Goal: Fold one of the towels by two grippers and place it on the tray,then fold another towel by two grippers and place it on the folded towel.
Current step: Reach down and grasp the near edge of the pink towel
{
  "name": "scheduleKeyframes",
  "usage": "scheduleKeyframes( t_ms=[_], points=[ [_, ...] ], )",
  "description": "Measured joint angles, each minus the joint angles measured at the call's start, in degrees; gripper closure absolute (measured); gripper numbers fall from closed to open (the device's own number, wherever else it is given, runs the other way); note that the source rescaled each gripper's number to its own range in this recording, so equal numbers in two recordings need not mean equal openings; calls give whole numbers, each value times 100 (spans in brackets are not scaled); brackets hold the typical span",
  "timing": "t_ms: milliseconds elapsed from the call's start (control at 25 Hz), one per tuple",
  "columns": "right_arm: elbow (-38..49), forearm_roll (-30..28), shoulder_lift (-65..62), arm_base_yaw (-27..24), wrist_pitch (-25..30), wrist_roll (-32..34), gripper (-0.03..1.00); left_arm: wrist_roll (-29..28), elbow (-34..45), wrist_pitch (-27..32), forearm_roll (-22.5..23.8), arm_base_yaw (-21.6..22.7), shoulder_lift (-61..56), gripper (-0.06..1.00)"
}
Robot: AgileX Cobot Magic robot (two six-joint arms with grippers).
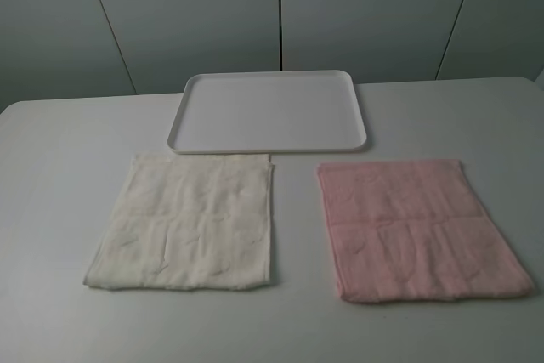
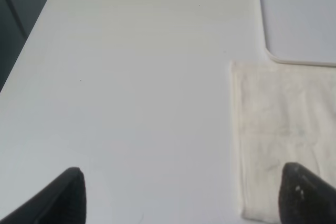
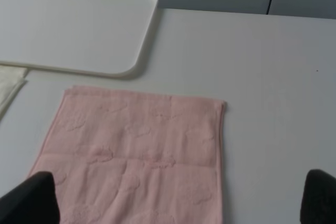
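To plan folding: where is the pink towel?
In the exterior high view, the pink towel lies at right, beside the cream towel, in front of the tray.

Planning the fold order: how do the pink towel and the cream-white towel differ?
The pink towel is pale pink, the cream-white towel off-white. In the high view the pink towel lies right of the cream-white towel. The cream-white towel comes up to the tray's rim; the pink towel leaves a small gap. Both lie spread flat.
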Motion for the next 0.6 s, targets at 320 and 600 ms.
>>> scheduleKeyframes(
  t_ms=[320,600],
  points=[
    [0,165,0,0,0,0,-3,-68,0,0,-3,0,22,-1],
    [-13,215,0,0,-112,162,-3,474,-399,-161,-318,0,1283,-1]
  ],
)
